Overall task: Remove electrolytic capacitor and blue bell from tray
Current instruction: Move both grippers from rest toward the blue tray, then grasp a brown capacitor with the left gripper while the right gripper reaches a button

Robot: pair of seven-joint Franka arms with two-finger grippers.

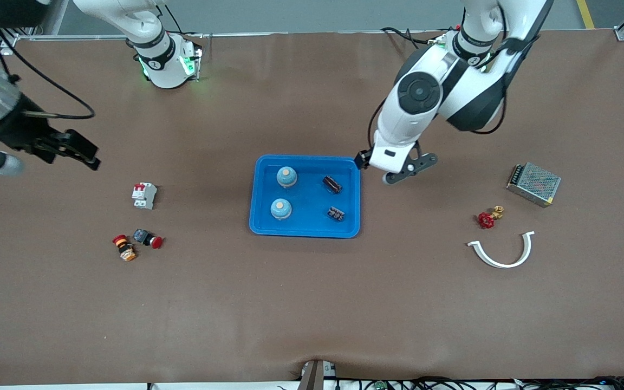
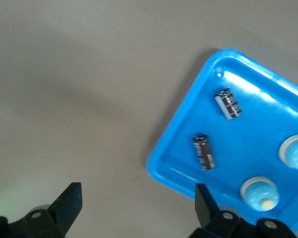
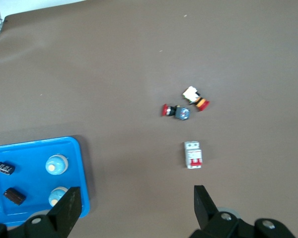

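No legible text anywhere.

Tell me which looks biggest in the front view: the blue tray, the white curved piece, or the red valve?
Largest to smallest:
1. blue tray
2. white curved piece
3. red valve

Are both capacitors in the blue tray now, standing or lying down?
Both capacitors are in the blue tray, lying on their sides at the left arm's end, beside the two bells.
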